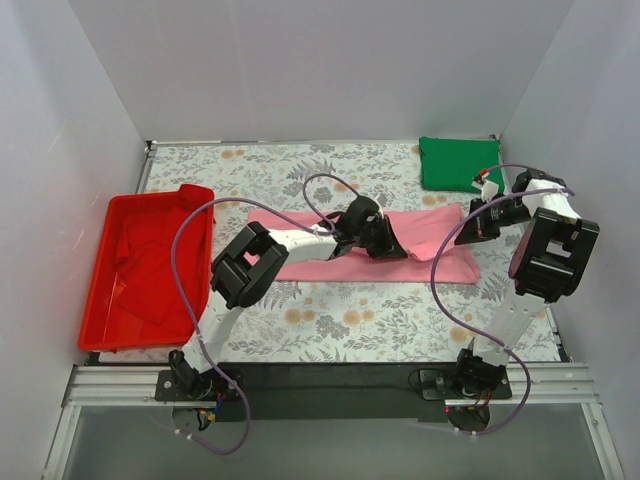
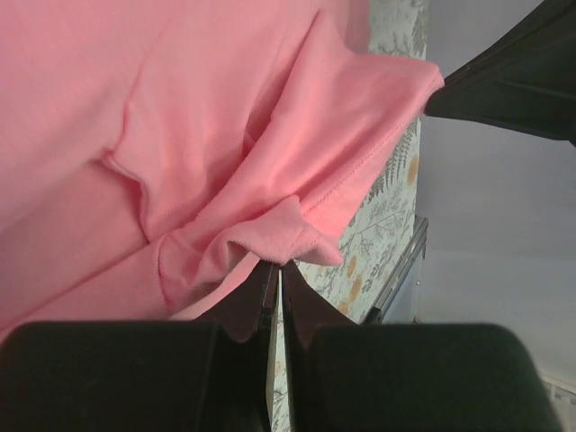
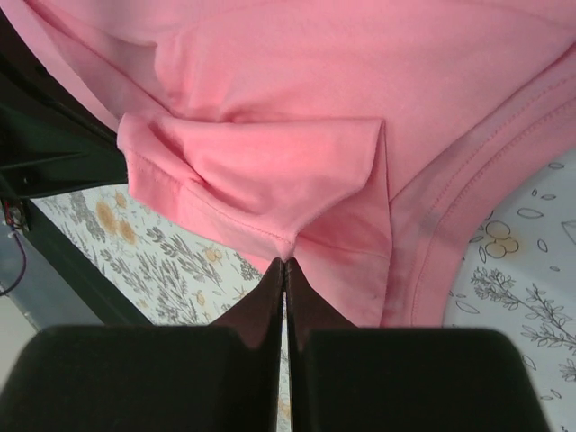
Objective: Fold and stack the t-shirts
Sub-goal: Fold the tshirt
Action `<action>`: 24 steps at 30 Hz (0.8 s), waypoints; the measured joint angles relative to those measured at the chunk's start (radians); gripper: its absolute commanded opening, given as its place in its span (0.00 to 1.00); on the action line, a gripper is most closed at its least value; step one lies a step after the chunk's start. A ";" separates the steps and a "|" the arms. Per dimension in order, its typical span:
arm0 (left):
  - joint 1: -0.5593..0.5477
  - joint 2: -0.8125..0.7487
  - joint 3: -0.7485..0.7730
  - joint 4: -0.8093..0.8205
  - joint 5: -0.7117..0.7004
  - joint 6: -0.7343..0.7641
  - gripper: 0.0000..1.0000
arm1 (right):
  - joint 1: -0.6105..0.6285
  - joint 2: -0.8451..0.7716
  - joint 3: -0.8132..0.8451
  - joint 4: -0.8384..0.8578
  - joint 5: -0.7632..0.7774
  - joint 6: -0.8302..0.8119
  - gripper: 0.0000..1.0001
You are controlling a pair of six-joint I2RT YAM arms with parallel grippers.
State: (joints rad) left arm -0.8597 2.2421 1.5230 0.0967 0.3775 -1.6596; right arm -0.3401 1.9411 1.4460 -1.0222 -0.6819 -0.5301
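Observation:
The light pink t-shirt (image 1: 430, 240) lies as a long folded band across the middle of the table. My left gripper (image 1: 392, 240) is shut on a bunched fold of the pink t-shirt (image 2: 270, 236) near the band's middle. My right gripper (image 1: 466, 232) is shut on a hemmed fold of the pink t-shirt (image 3: 288, 171) at the band's right end. Both hold the cloth a little above the table. The dark green t-shirt (image 1: 455, 162) lies folded at the back right corner.
A red plastic tray (image 1: 112, 225) with red cloth in it stands at the left edge. The floral tablecloth (image 1: 330, 320) covers the table. White walls close in on three sides. The right arm's elbow (image 1: 550, 255) hangs near the right wall.

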 measured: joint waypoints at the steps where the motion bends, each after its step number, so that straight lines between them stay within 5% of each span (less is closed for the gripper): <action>1: 0.007 0.000 0.006 0.000 0.000 0.008 0.00 | 0.000 0.005 0.011 0.000 -0.010 0.005 0.01; 12: 0.082 0.002 0.082 0.011 0.005 0.093 0.00 | 0.005 0.094 0.101 0.006 -0.088 0.083 0.01; 16: 0.100 0.012 0.092 0.023 0.024 0.103 0.00 | 0.009 0.108 0.118 0.017 -0.093 0.116 0.21; 24: 0.150 0.014 0.051 0.078 0.034 0.084 0.02 | 0.014 0.129 0.166 0.057 -0.147 0.168 0.22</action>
State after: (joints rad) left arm -0.7101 2.2559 1.5745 0.1745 0.4114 -1.5757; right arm -0.3260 2.0701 1.6119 -0.9649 -0.8288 -0.3622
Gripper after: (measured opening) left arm 0.010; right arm 0.194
